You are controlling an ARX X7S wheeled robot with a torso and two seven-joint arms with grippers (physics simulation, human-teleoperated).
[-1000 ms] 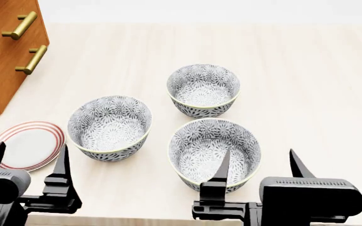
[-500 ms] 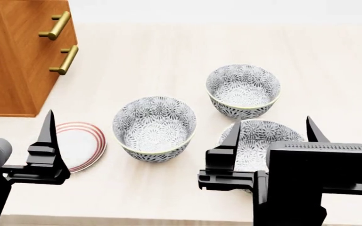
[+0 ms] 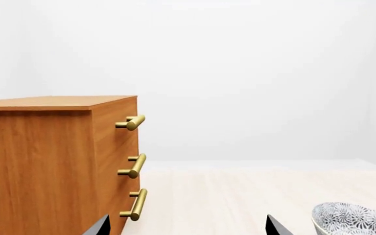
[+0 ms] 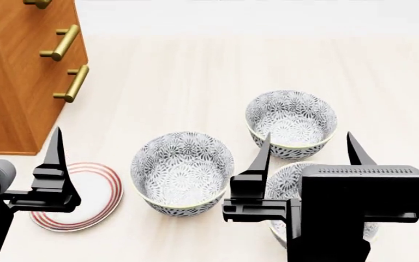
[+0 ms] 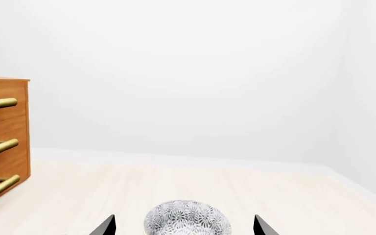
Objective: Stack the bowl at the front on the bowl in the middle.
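1. Both grippers show in the head view with their fingers spread wide and nothing between them. The right gripper (image 4: pixel 307 150) hangs over the front bowl (image 4: pixel 281 185), which sits at about 5 o'clock in the frame and is largely hidden behind the gripper body; whether a fingertip touches its rim cannot be told. The left gripper (image 4: pixel 17 144) stands at 8 o'clock, one finger (image 4: pixel 53 155) above the striped plate (image 4: pixel 100 191). No writing or brand mark is readable anywhere.

2. Same view, by count: three patterned bowls, one plate, one wooden cabinet (image 4: pixel 13 71). The middle bowl (image 4: pixel 181 172) lies just beside the front bowl, toward 9 o'clock of it, and the far bowl (image 4: pixel 291 123) sits at 12 o'clock of the front one. Three brass handles (image 4: pixel 60 42) show on the cabinet at 10 o'clock. All rest on the pale table (image 4: pixel 195 71).

3. Left wrist view: only two dark fingertips (image 3: pixel 98 227) peek in at 6 o'clock, set well apart with nothing between them. The cabinet fills 9 o'clock with three handles, and one bowl's rim (image 3: pixel 351 218) appears at 4 o'clock; which bowl it is cannot be told.

4. Right wrist view: two fingertips (image 5: pixel 104 226) again stand far apart at 6 o'clock, and one bowl (image 5: pixel 186 219) shows between them, farther off. The cabinet edge sits at 9 o'clock.
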